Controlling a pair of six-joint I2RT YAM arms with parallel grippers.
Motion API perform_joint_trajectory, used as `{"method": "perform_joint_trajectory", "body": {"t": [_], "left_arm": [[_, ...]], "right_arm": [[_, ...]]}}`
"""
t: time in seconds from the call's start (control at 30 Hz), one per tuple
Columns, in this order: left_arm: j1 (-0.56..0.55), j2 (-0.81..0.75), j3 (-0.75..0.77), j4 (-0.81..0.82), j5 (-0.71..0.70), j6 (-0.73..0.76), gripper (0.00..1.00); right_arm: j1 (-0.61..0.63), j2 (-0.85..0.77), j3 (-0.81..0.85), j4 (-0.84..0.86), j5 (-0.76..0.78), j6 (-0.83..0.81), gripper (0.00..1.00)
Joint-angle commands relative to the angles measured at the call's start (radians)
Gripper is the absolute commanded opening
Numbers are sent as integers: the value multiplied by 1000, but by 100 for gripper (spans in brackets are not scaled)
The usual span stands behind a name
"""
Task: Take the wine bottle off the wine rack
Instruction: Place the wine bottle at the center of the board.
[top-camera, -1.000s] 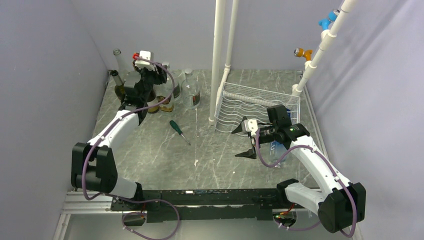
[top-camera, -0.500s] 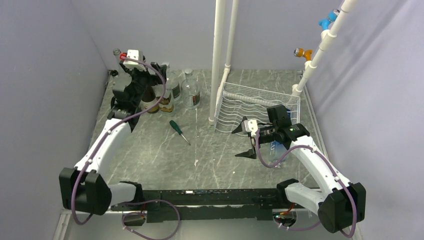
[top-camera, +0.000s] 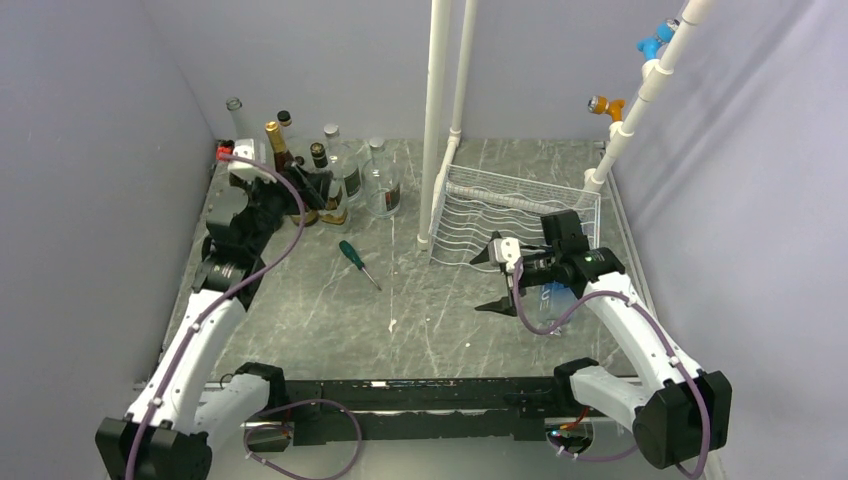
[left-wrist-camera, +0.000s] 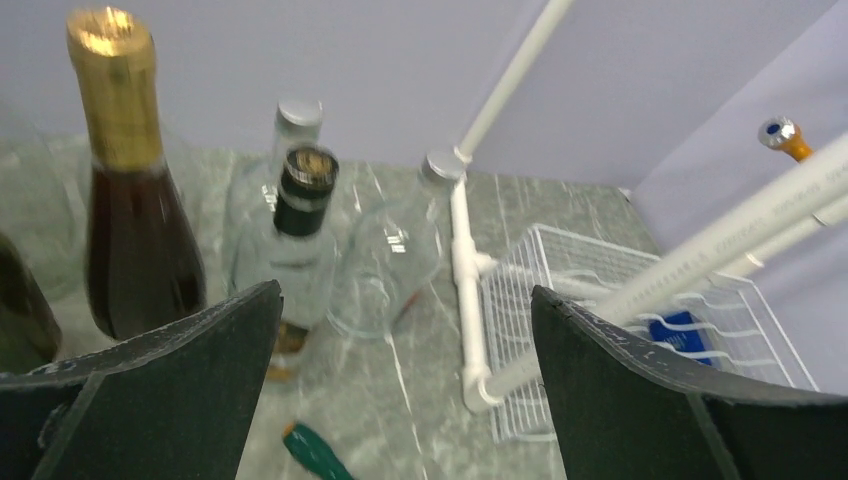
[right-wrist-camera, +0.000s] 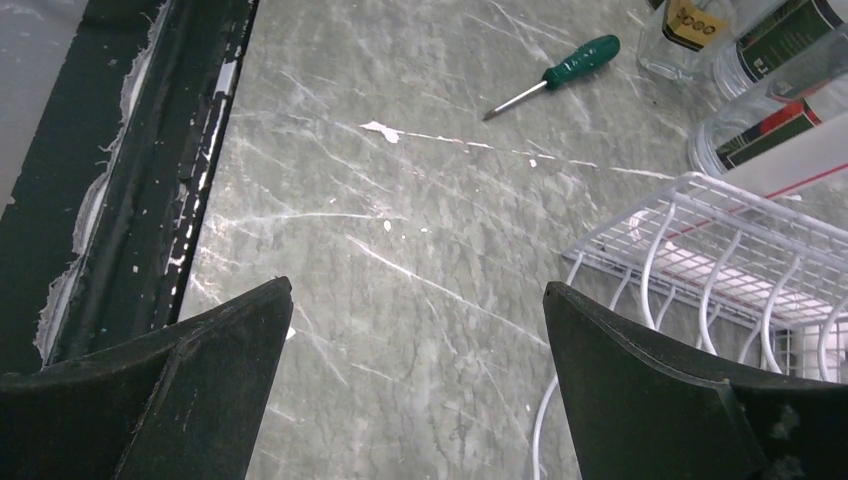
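The white wire wine rack (top-camera: 510, 205) stands at the back right, and a blue bottle lies on its wavy tiers (left-wrist-camera: 600, 270) at the right. Several bottles stand upright at the back left. Among them are a dark one with a gold foil top (left-wrist-camera: 125, 200), a clear one with a black cap (left-wrist-camera: 300, 240) and a clear flask (top-camera: 380, 180). My left gripper (top-camera: 300, 190) is open just in front of them, with nothing between its fingers (left-wrist-camera: 405, 292). My right gripper (top-camera: 487, 283) hangs open over bare table in front of the rack's near edge (right-wrist-camera: 720, 240), and it holds nothing (right-wrist-camera: 418, 288).
A green-handled screwdriver (top-camera: 355, 260) lies on the marble table between the bottles and the rack. White pipes (top-camera: 437, 120) rise at the rack's left corner and another slants up at its right. The blue bottle (left-wrist-camera: 678, 330) sits at the rack's right side.
The left gripper opened and drew back from the bottle group toward the near left, uncovering the bottle tops. The right arm barely moved.
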Motion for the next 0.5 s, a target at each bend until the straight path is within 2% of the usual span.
{"method": "perform_joint_trajectory", "body": {"t": [0.0, 0.2, 0.47], "left_arm": [[3, -110, -71, -95, 73, -105, 99], [3, -245, -164, -151, 172, -156, 100], [2, -314, -235, -167, 314, -222, 99]], "right_arm": [[-38, -26, 41, -40, -41, -39, 100], [-112, -40, 60, -76, -81, -51, 100], [-197, -62, 77, -120, -122, -74, 100]]}}
